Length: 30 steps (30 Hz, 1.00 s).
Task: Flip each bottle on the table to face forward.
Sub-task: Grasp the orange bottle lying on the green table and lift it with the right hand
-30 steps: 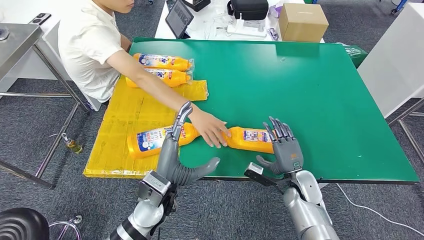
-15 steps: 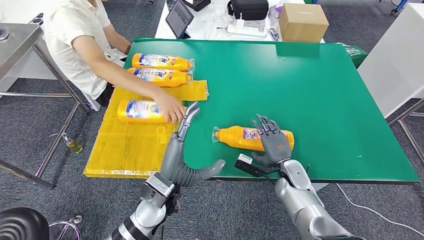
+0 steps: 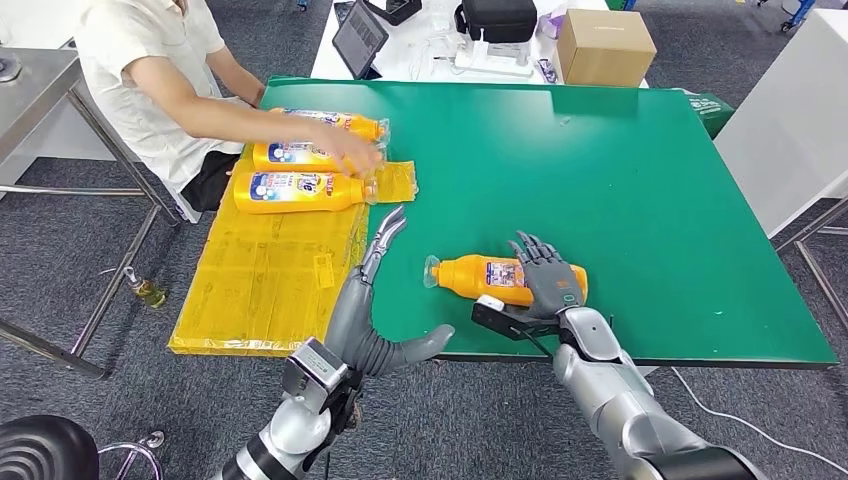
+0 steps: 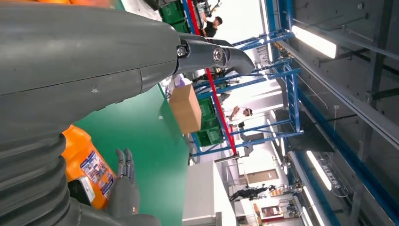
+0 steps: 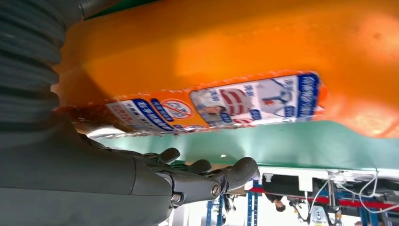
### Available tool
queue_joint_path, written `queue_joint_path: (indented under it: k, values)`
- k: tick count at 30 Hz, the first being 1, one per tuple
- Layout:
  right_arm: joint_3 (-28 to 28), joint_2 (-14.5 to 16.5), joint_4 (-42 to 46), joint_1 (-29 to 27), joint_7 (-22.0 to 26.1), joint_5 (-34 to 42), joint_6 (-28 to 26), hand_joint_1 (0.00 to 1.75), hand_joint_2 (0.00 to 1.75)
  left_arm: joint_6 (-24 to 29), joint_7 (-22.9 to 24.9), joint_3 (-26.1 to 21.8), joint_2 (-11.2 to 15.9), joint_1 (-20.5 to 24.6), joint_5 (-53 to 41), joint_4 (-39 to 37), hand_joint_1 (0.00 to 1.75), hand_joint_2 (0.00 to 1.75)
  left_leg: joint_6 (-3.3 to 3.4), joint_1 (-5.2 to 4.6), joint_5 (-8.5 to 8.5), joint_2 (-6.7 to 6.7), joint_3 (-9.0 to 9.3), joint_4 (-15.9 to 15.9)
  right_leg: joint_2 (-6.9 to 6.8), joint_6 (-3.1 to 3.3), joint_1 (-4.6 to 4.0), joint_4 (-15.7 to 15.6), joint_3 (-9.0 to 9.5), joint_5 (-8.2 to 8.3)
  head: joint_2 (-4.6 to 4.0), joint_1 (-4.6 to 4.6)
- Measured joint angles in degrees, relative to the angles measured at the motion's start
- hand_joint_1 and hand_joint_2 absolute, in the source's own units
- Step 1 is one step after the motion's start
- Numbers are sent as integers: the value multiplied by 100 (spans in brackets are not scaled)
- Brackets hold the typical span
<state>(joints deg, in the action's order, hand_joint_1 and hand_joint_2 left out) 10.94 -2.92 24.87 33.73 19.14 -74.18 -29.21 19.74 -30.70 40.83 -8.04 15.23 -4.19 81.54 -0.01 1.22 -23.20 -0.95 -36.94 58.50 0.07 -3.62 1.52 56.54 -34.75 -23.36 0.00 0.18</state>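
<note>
Head view, table: the green table [image 3: 620, 180] carries one orange bottle [image 3: 478, 276] lying on its side near the front edge, cap end toward my left.
Head view, right hand: my right hand [image 3: 548, 280] lies over the base end of that bottle, fingers spread across its top; I cannot tell whether it grips or only rests there.
Head view, left hand: my left hand [image 3: 368, 310] stands at the table's front edge beside the yellow mat [image 3: 270, 280], fingers extended and apart from the thumb, nothing in it.
Head view, far bottles: three more orange bottles [image 3: 300, 188] lie side by side at the far end of the mat; a person's hand [image 3: 352, 150] is moving over them.
Left wrist view: the orange bottle [image 4: 87, 169] lies on the green surface with my right hand [image 4: 123, 188] against it; a cardboard box [image 4: 186, 107] stands at the table's far side.
Right wrist view: the bottle's orange body [image 5: 235, 56] and its label sit close above my fingers [image 5: 207, 176], which lie beside the body rather than around it.
</note>
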Motion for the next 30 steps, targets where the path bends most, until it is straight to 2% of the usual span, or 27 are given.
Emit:
queue_joint_path:
  k: [8, 12, 24, 25, 28, 30]
  values:
    - [364, -236, 291, -167, -472, 45, 121, 0, 175, -231, 132, -19, 45, -184, 1, 131, 0, 175, 1, -1, -1, -2, 27, 0, 0, 0, 0, -4, 27, -1, 0, 1]
    - [595, -374, 634, -322, -675, 169, 388, 0, 175, -336, 195, -41, 50, -259, -47, 207, 0, 175, 0, -1, -3, -1, 37, 0, 0, 1, 0, -5, 35, -1, 0, 0]
    - [873, -573, 961, -485, -927, 617, 801, 0, 175, -355, 221, -132, 48, -336, -60, 259, 0, 175, 0, 0, -4, 0, 53, 0, 1, 1, 0, -6, 48, -3, 0, 0]
    - [873, -576, 958, -483, -927, 709, 867, 37, 175, -341, 224, -140, 48, -336, -64, 258, 0, 175, 0, 0, -4, 0, 54, 0, 0, 1, 0, -6, 49, -3, 0, -1]
    - [870, -587, 890, -459, -832, 998, 1064, 168, 175, -264, 236, -162, 43, -329, -79, 242, 0, 175, 0, 0, -5, 2, 59, 0, 1, 1, 0, -7, 52, -3, 0, 0]
    - [867, -598, 785, -414, -703, 1177, 1187, 175, 175, -236, 244, -167, 30, -310, -65, 203, 0, 175, 0, 0, -10, 8, 70, 0, 4, 2, -1, -8, 56, -3, 0, 0]
